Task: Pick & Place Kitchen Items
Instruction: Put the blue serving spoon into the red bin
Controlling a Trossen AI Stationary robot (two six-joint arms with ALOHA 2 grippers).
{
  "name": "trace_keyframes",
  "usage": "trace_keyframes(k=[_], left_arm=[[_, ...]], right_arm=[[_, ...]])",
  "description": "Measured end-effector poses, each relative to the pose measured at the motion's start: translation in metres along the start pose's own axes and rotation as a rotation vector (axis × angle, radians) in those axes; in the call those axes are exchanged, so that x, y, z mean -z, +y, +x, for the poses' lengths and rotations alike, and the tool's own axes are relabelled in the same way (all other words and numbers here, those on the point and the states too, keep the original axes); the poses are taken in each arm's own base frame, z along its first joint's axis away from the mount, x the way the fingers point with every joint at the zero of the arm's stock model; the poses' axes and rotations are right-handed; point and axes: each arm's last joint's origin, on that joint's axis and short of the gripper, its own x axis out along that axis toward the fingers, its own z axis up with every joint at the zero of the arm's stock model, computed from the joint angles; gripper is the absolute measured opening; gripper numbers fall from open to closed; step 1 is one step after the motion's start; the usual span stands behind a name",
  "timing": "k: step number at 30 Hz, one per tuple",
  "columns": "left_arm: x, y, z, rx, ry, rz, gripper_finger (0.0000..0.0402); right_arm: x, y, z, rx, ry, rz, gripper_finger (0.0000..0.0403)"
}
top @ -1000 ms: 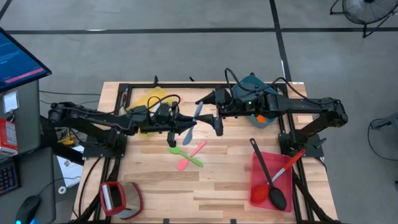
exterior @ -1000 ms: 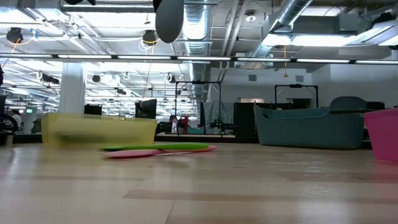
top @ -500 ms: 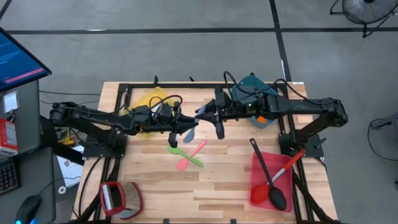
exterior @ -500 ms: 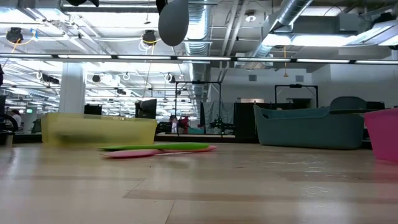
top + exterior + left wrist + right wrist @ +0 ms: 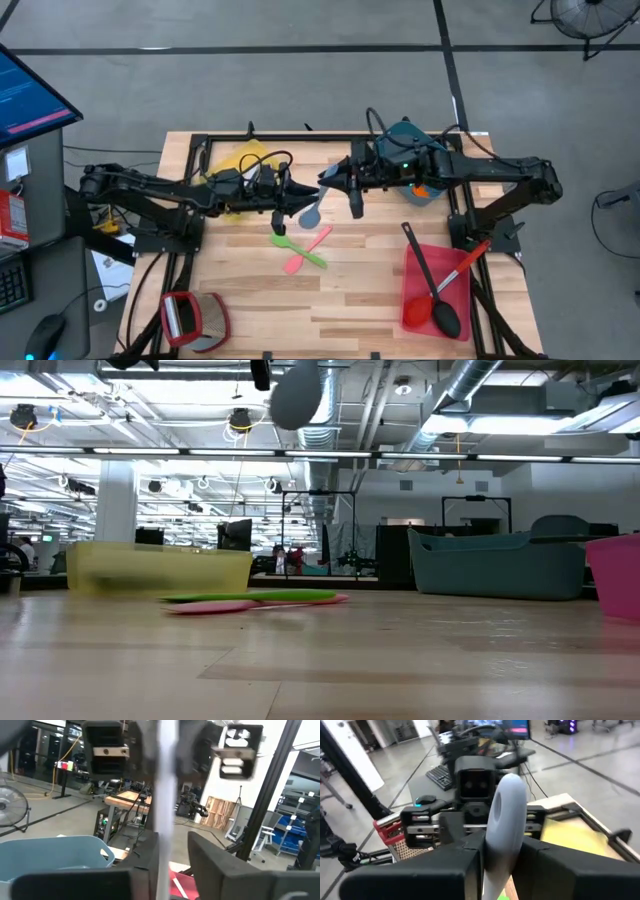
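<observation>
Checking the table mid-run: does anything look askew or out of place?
Nothing is spilled or damaged. The one odd sight is the grey-blue spoon, in mid-air between both grippers over the table's middle: the right gripper is shut on it, at the left gripper. The green spatula and pink spatula lie crossed.

Grey-blue spoon (image 5: 311, 212) pale, matte, between two dark claws: left claw (image 5: 291, 194), right claw (image 5: 327, 181). Green spatula (image 5: 300, 250) and pink spatula (image 5: 308, 250) crossed just below claws, on counter (image 5: 260, 290) of light wood planks, black frame rails. Yellow bin (image 5: 243, 160) behind left claw; teal bin (image 5: 408, 135) behind right claw. Red bin (image 5: 425, 300) off right claw's side holds black ladle (image 5: 432, 285) and red-handled tool (image 5: 458, 270).
</observation>
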Motion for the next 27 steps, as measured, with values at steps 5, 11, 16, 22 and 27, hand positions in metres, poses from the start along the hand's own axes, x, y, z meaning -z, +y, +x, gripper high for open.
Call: trace_keyframes(k=[5, 11, 16, 22, 27], left_arm=[[0.000, 0.000, 0.000, -0.003, 0.000, 0.001, 0.0132], [0.000, 0.001, 0.000, -0.026, -0.003, -0.016, 0.0167], [0.000, 0.001, -0.001, -0.036, -0.004, -0.047, 0.0168], [0.001, 0.001, -0.001, -0.039, 0.007, -0.046, 0.0159], [0.001, 0.001, -0.001, -0.040, 0.013, -0.046, 0.0156]], right_arm=[[-0.001, -0.009, -0.021, 0.065, 0.063, 0.078, 0.0050], [0.011, -0.028, -0.074, 0.186, 0.321, 0.219, 0.0050], [0.031, -0.036, -0.119, 0.323, 0.591, 0.324, 0.0050], [0.045, -0.024, -0.143, 0.323, 0.781, 0.391, 0.0050], [0.062, -0.012, -0.141, 0.290, 0.879, 0.417, 0.0050]])
